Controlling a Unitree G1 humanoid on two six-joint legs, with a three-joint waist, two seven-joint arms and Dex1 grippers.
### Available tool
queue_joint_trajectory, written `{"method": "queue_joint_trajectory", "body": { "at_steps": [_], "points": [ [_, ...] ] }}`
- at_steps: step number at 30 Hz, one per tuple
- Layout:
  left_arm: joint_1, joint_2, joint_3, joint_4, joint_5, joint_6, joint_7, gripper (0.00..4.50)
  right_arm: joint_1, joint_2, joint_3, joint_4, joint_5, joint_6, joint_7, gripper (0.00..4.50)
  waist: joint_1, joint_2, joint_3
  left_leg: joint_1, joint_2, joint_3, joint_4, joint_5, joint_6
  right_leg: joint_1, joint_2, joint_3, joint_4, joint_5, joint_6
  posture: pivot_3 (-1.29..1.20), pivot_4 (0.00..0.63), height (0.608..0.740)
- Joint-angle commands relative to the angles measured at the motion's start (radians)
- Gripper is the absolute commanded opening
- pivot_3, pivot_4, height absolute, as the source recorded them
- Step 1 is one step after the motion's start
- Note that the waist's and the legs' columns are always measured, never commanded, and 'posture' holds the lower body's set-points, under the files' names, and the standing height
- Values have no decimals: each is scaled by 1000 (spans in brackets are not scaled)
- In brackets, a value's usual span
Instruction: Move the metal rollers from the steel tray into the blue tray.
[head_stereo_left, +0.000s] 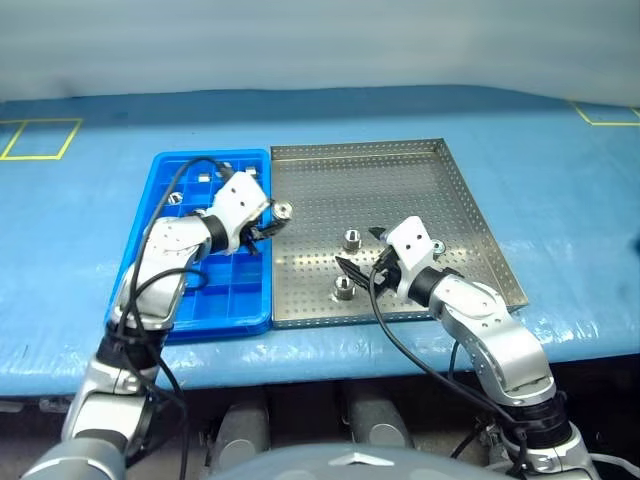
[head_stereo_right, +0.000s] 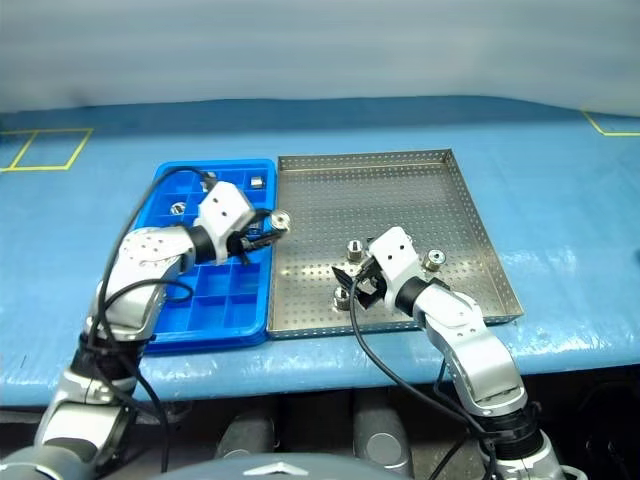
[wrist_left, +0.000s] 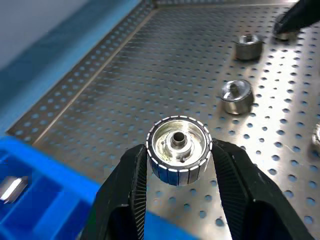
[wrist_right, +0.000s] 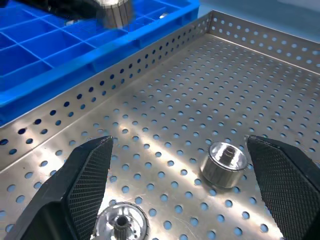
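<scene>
Up close, the left wrist view shows the left gripper clamped on one metal roller, its hollow face and segmented rim visible; the head views place it over the seam between the blue tray and the steel tray. Meanwhile the right gripper spreads wide above two more rollers.

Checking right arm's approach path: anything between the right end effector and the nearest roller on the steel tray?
Nothing: in the right wrist view, only bare perforated floor of the steel tray separates the open right end effector from the roller standing between its fingers.
</scene>
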Motion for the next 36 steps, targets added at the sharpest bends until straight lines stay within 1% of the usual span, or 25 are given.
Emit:
{"method": "queue_joint_trajectory", "body": {
  "at_steps": [1,5,8,12,15,19,24,32,36],
  "points": [
    [67,-66,150,-162,27,22,207,1664,-47,29,42,-9,6,-33,21,4500,6,0,0,0,0,0,0,0,0,0,0,0,0,0,0,-25,150,740],
    [182,-131,242,-280,34,41,333,1664,-95,69,85,19,17,-50,51,4500,20,-1,0,1,0,0,1,0,0,2,0,0,0,0,0,10,150,740],
    [253,-163,291,-316,26,55,389,1664,-130,103,110,45,25,-60,68,4500,34,-1,0,2,0,0,1,0,0,3,0,0,-1,0,0,41,150,740],
    [333,-195,322,-311,6,55,427,1664,-164,144,151,70,29,-73,92,4500,49,-2,0,3,0,-1,1,0,0,3,0,-1,-1,0,0,53,150,740],
    [360,-209,330,-268,-19,43,431,1664,-172,158,177,74,27,-80,105,4500,63,-2,-1,2,0,-1,1,0,0,3,0,-2,-1,0,-1,59,150,740],
    [356,-206,342,-176,-65,18,422,1664,-168,166,191,73,26,-84,110,4500,68,-2,-1,2,0,-1,1,0,0,3,0,-2,-1,0,-1,54,150,740],
    [315,-168,329,-87,-98,-24,404,1664,-157,163,186,68,24,-82,105,4500,66,-3,-1,2,0,-1,1,0,-1,3,-1,-2,-1,-1,-1,24,150,740],
    [226,-117,290,44,-118,-45,394,1664,-132,157,183,47,21,-73,83,4500,54,-3,-1,2,0,-1,0,0,-1,3,-1,-2,-2,-1,-1,-2,150,740],
    [203,-101,267,79,-124,-37,390,1664,-124,155,185,40,19,-72,73,4500,48,-3,-1,2,0,-1,-1,0,-1,3,-1,-3,-2,-1,-1,-12,150,740]
  ]
}}
